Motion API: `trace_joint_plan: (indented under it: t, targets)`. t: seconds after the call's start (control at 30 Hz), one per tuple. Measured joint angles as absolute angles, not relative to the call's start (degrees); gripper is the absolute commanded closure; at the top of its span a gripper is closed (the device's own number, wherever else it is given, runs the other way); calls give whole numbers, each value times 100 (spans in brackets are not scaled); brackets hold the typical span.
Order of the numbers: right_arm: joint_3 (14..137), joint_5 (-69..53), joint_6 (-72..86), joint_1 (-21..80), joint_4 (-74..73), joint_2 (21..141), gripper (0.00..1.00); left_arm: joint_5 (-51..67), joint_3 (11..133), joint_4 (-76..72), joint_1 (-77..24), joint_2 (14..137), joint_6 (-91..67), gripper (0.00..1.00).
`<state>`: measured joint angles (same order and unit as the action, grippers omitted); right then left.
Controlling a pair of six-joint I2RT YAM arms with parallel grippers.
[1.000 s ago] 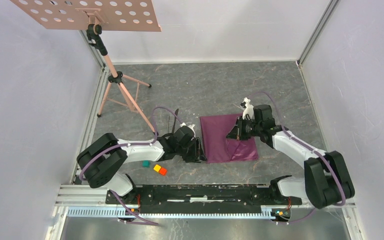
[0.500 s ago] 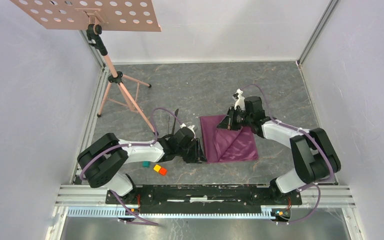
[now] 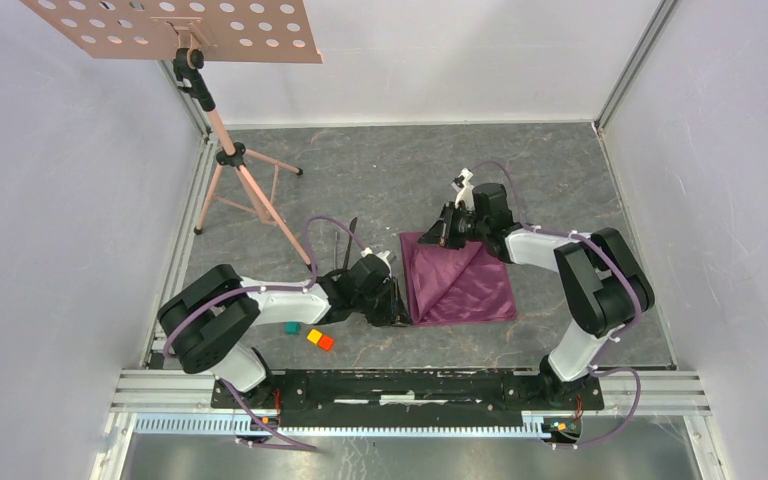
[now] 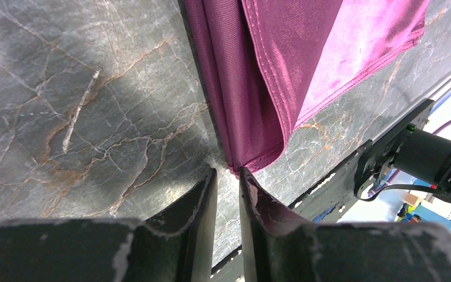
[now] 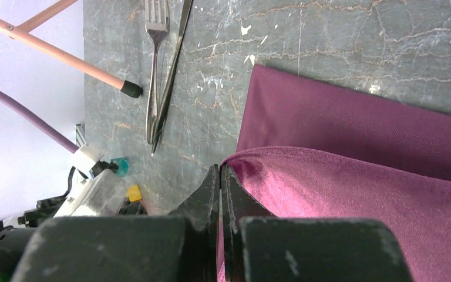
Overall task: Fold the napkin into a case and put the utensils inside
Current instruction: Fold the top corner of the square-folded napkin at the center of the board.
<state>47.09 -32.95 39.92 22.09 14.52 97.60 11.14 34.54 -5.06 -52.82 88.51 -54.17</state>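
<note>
The stand (image 3: 222,140) at the far left is where it was. The fork (image 5: 155,35) and knife (image 5: 175,59) lie side by side on the table (image 3: 380,170), left of the napkin and apart from it, unmoved. The 3 blocks (image 3: 313,336) sit near the left arm, also unmoved.

The left gripper (image 4: 228,173) stays at the napkin's near left corner. Its jaws have narrowed, but a slim gap remains. The corner's tip sits just at the fingertips, not clamped.

The napkin (image 3: 470,290) lies right of centre on the table. The right gripper (image 5: 220,171) is clenched on 1 napkin corner. It has carried that corner from above the cloth's middle to its far left corner, so the turned-over layer now spreads as a diagonal flap across the cloth.
</note>
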Motion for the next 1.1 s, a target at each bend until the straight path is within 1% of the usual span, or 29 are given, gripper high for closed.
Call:
trace_joint_plan:
  t: [0.47,1.1]
  targets:
    - [5059,-3251,4224,2213,1712,10412,100,1125,3454,-572,-5290,8910,-5419,76]
    - [5384,-3242,4296,2252,1835,10901,100,1212,3454,-764,-5328,9028,-5443,80]
